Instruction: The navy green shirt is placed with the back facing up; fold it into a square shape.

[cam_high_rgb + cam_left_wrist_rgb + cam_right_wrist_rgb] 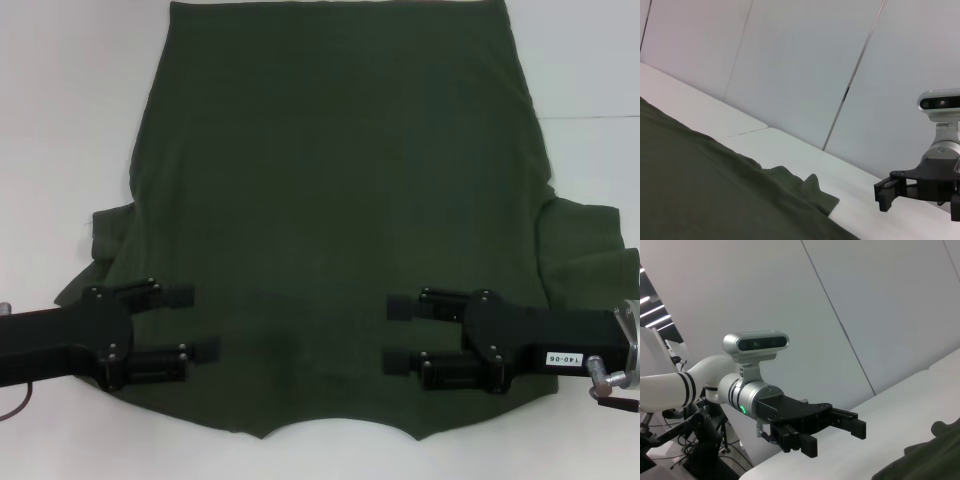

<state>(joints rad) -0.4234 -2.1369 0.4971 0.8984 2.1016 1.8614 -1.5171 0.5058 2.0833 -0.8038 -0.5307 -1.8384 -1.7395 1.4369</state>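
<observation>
White desk (60, 120) carries the navy green shirt (340, 200); our left gripper (196, 325) and right gripper (398, 335) hover over it, jaws open.

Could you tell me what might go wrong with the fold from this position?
Both open grippers, left and right, hang over the navy green shirt near the collar, inward of its edges, so a grasp might miss or pinch both layers. The sleeve is rumpled and may fold unevenly.

shirt hem: my head view cuts off the navy green shirt (330, 200) at the top edge
my arms: cropped at both sides
</observation>
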